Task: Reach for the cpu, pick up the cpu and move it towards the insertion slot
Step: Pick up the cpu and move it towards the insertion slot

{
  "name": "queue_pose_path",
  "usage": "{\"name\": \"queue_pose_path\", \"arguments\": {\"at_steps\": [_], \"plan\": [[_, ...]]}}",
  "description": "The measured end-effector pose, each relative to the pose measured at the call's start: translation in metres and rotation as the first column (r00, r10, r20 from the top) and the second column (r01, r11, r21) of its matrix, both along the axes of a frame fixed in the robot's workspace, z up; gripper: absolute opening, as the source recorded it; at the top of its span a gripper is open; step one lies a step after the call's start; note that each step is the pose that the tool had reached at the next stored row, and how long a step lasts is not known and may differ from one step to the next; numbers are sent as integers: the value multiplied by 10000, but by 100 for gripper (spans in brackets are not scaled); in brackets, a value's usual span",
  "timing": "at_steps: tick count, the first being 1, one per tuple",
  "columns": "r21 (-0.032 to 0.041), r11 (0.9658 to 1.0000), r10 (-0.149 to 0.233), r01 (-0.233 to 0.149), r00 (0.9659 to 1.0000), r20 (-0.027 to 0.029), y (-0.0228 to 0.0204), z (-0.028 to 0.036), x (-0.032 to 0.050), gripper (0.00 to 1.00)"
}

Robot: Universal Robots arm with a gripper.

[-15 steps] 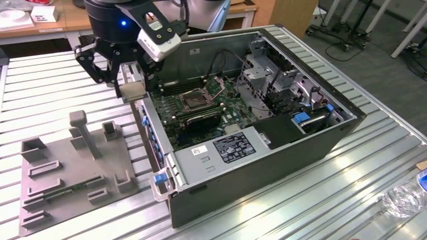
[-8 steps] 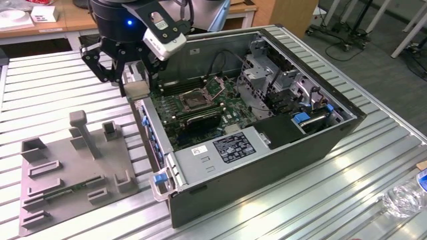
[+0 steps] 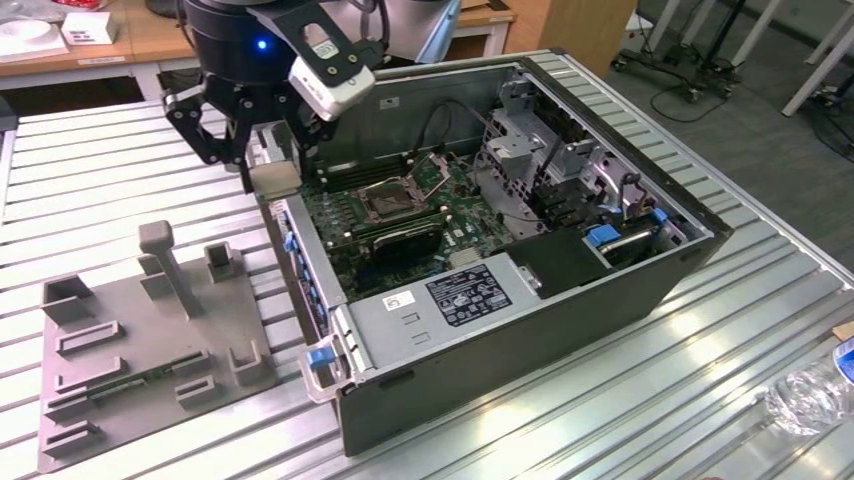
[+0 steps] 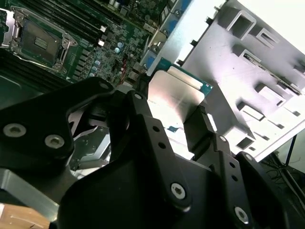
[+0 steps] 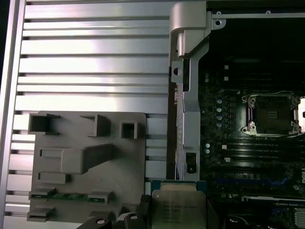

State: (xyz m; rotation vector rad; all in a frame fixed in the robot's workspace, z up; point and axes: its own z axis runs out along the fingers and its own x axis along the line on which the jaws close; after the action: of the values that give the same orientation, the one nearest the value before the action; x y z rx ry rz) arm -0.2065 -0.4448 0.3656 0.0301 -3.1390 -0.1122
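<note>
The jaws of the gripper [image 4: 178, 117] are pinched on the cpu [image 4: 172, 98], one black finger [image 4: 202, 125] pressed against each side of the silvery chip, which is lifted clear of the desk [image 3: 94, 170]. In the first wrist view the cpu [image 5: 178, 210] hangs with its metal top toward the camera, just over the side wall of the open computer case [image 5: 183, 124], between the grey fixture plate [image 5: 86, 162] and the green motherboard [image 5: 224, 124]. In the exterior view the gripper [image 3: 274, 165] sits at the case's edge on the exterior view's left, with the insertion slot [image 3: 395, 198] a short way inside, its metal frame open around a dark centre. Picking up looks done, and the carry toward the slot is the step in hand. Finishing it would call for travel over the wall and across the board, keeping the chip level and square to the socket [image 5: 270, 114].
</note>
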Motion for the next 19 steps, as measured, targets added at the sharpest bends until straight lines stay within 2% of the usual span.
{"name": "queue_pose_path", "arguments": {"at_steps": [19], "plan": [[1,10000,0,0,10000,0,0,-2,265,54]]}}
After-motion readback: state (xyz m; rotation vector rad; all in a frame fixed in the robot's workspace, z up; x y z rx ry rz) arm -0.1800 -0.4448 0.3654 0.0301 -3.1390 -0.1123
